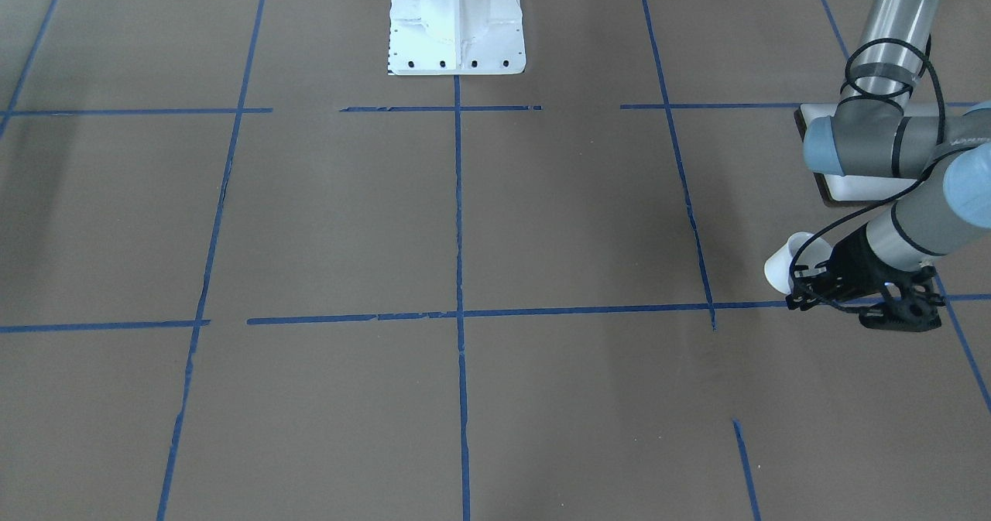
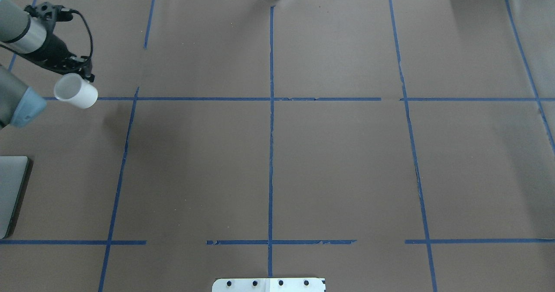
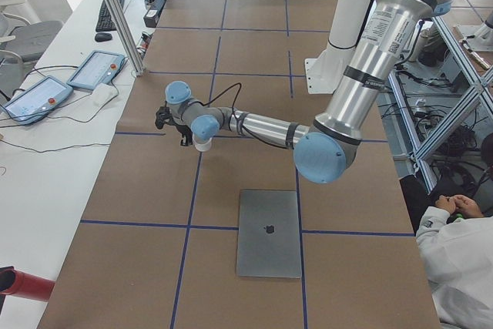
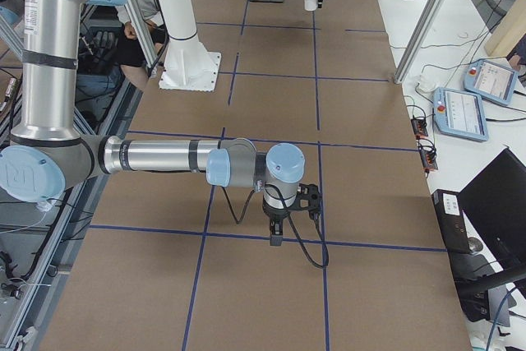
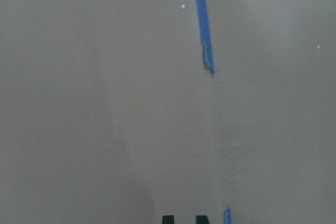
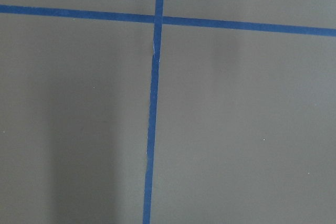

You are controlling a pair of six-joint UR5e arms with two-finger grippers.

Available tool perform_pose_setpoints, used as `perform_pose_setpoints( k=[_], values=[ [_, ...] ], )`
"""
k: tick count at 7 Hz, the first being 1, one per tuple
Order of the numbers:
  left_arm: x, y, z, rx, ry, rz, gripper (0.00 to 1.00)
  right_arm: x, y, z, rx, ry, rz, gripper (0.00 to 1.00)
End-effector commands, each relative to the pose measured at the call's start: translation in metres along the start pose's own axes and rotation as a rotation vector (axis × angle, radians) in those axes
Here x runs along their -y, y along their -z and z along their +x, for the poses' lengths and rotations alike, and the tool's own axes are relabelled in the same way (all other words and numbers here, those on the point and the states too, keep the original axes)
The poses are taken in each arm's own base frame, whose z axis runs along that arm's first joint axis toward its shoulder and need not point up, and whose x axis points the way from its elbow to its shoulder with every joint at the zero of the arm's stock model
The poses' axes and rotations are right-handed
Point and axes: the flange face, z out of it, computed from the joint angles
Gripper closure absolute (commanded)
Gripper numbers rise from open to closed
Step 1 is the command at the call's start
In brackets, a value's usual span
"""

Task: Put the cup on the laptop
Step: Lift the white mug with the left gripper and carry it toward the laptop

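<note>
The white cup [image 2: 76, 91] hangs tilted in my left gripper [image 2: 83, 74], lifted above the table at its far left. It also shows in the front view [image 1: 783, 262], the left view [image 3: 202, 142] and small in the right view [image 4: 310, 2]. The left gripper [image 1: 805, 281] is shut on it. The silver-grey laptop [image 3: 269, 233] lies flat and closed nearer the robot, apart from the cup; only its edge shows overhead [image 2: 11, 192]. My right gripper [image 4: 275, 240] points down over the table at the other end; I cannot tell whether it is open or shut.
The white robot pedestal [image 1: 457, 25] stands at the table's middle edge. Blue tape lines grid the brown table [image 2: 338, 166]. Teach pendants [image 3: 96, 71] and a metal post [image 3: 115, 13] stand on the side bench. A seated operator [image 3: 462, 244] is beside the laptop's end.
</note>
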Motion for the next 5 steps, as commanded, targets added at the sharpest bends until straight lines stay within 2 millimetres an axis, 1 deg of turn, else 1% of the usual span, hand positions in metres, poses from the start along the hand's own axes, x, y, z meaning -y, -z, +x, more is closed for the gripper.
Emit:
perform_pose_setpoints(
  k=[1,2,3,4,5],
  values=[
    [-0.131,0.013,-0.109,0.064,-0.038,-0.068,1.0,0.0,0.0,0.0,0.0,0.0,0.0,0.0],
    [-0.167,0.021,-0.15,0.093,-0.012,-0.088,1.0,0.0,0.0,0.0,0.0,0.001,0.001,0.0],
    [-0.192,0.021,-0.176,0.162,0.01,-0.084,1.0,0.0,0.0,0.0,0.0,0.0,0.0,0.0],
    [-0.221,0.016,-0.206,0.191,0.005,-0.072,1.0,0.0,0.0,0.0,0.0,0.001,0.001,0.0],
    [-0.241,0.006,-0.231,0.185,0.001,-0.067,1.0,0.0,0.0,0.0,0.0,0.0,0.0,0.0]
  ],
)
